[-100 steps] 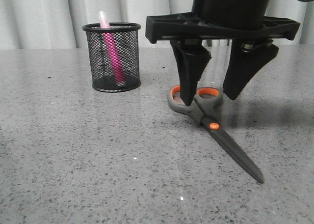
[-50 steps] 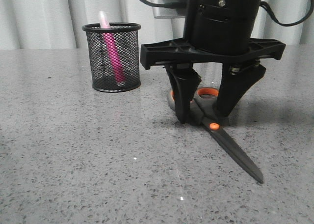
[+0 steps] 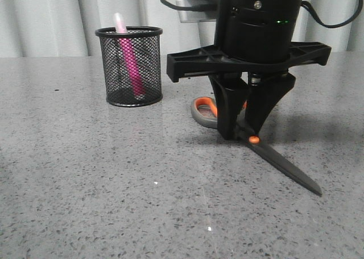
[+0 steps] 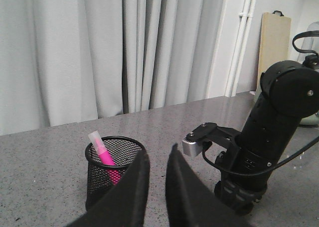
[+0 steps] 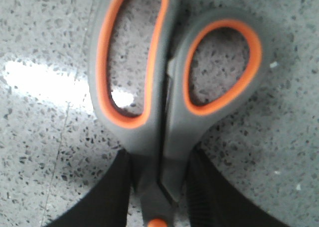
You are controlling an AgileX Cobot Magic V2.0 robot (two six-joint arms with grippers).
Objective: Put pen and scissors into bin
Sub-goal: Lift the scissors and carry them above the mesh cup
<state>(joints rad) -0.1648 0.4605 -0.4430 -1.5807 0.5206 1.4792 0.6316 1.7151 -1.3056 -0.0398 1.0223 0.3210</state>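
Note:
The scissors (image 3: pixel 284 168) lie on the grey stone table, handles away from me, blades pointing to the front right. My right gripper (image 3: pixel 242 135) comes straight down and is shut on the scissors' neck between the handles and the orange pivot screw. The right wrist view shows the neck below the grey and orange handles (image 5: pixel 169 112) pinched between the fingers (image 5: pixel 119 192). The pen (image 3: pixel 128 60) stands tilted inside the bin (image 3: pixel 147 71) at the back left. My left gripper (image 4: pixel 157 157) is shut and empty, raised, near the bin (image 4: pixel 94 182) and the pen (image 4: pixel 102 155).
Grey curtains hang behind the table. A wooden board (image 4: pixel 275 43) leans on the wall at the far right, with a pale rounded object (image 4: pixel 311 33) beside it. The right arm (image 4: pixel 274 137) stands to the right of the bin.
My right gripper came down over the scissors and closed on their neck. The scissors shifted, the blade tip swinging to the right.

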